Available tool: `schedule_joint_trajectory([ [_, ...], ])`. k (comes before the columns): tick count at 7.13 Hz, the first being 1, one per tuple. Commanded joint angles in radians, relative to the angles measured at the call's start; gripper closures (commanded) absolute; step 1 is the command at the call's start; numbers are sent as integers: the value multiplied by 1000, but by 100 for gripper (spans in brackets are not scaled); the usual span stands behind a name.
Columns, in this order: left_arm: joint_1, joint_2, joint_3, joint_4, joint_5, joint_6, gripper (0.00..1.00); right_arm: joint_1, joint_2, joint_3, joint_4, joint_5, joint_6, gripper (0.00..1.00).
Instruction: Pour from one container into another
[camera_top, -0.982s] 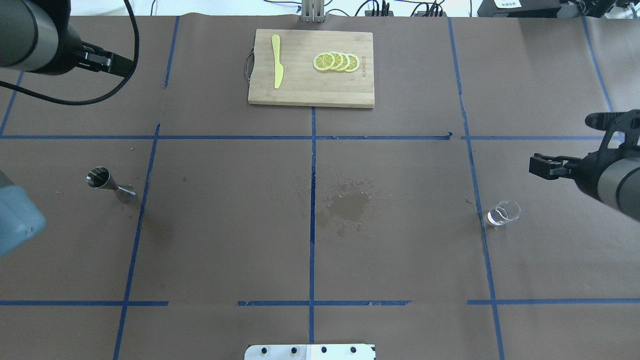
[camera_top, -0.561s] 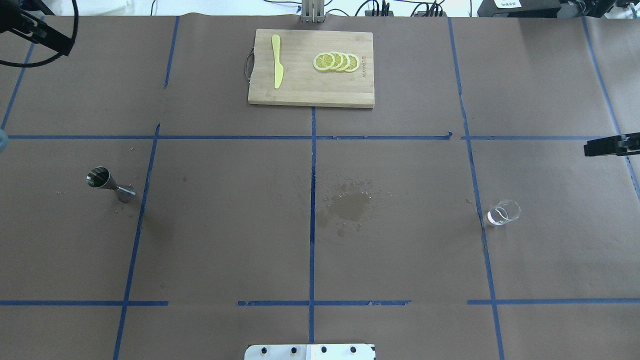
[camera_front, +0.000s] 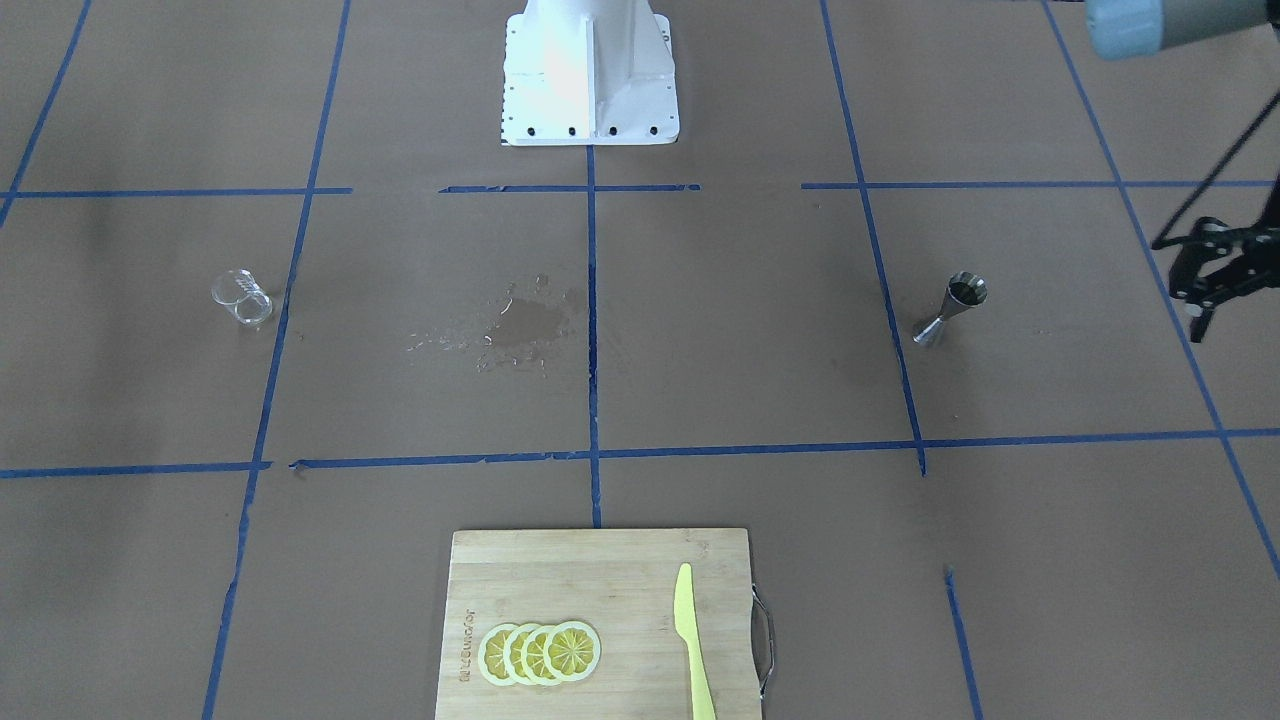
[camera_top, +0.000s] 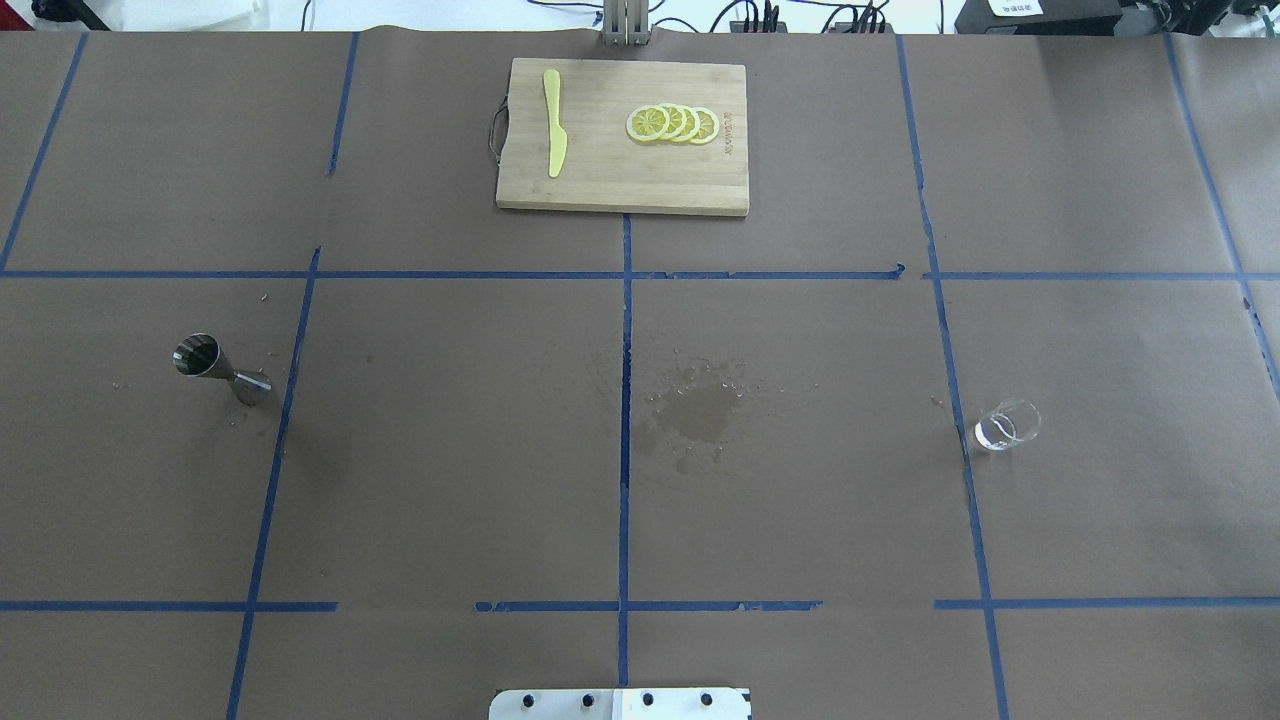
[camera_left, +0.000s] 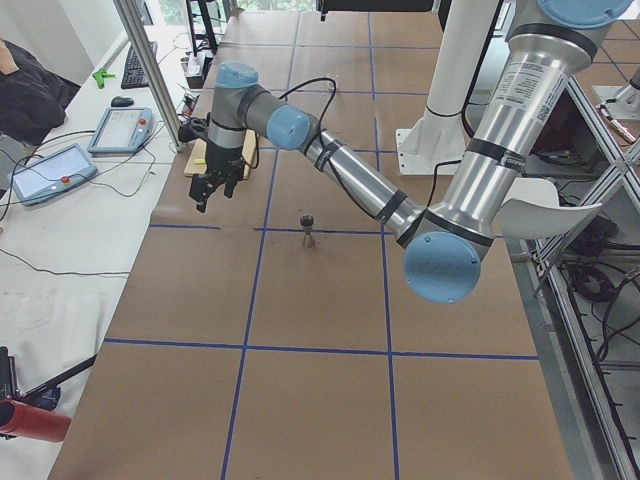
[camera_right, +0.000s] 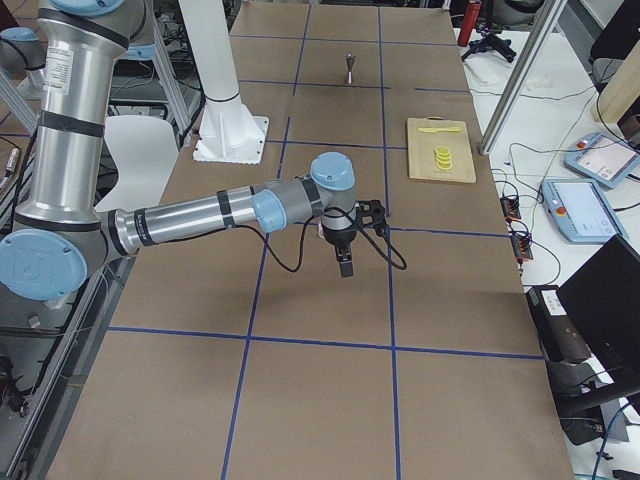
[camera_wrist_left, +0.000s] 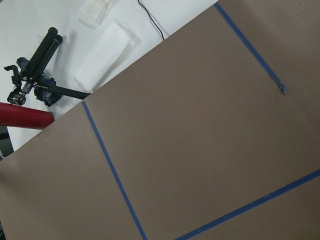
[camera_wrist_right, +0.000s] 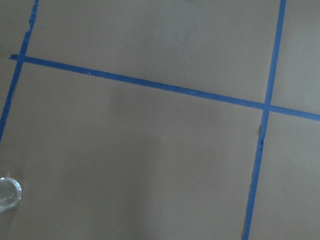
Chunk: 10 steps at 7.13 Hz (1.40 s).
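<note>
Both arms have been drawn back out of the overhead view. Whether the left tool (camera_left: 214, 190) and the right tool (camera_right: 343, 265) are spread cannot be told. The glass tumbler (camera_top: 1006, 425) is left in the tabletop's right half and the steel jigger (camera_top: 218, 367) in its left half. Both are untouched, so the pouring is judged finished.

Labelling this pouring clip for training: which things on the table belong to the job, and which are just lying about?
Job: small clear glass tumbler; shiny steel hourglass-shaped jigger.

Lying about: wooden cutting board; yellow plastic knife; yellow lemon slices; wet spill patch mid-table.
</note>
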Motion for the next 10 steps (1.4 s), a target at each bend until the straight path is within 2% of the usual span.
schedule_joint_trajectory([
  [1, -114, 134, 108, -106, -135, 176, 0, 95, 2, -4, -175, 33, -253, 0],
  [2, -137, 232, 131, -151, -185, 178, 0, 135, -4, -6, -190, 44, -291, 0],
  [3, -138, 298, 141, -159, -187, 172, 0, 153, -21, -9, -185, 85, -286, 0],
  [6, -136, 299, 167, -175, -184, 174, 0, 132, -7, -78, -172, 31, -283, 0],
  [10, -171, 330, 191, -210, -213, 171, 0, 170, -15, -101, -182, 84, -271, 0],
])
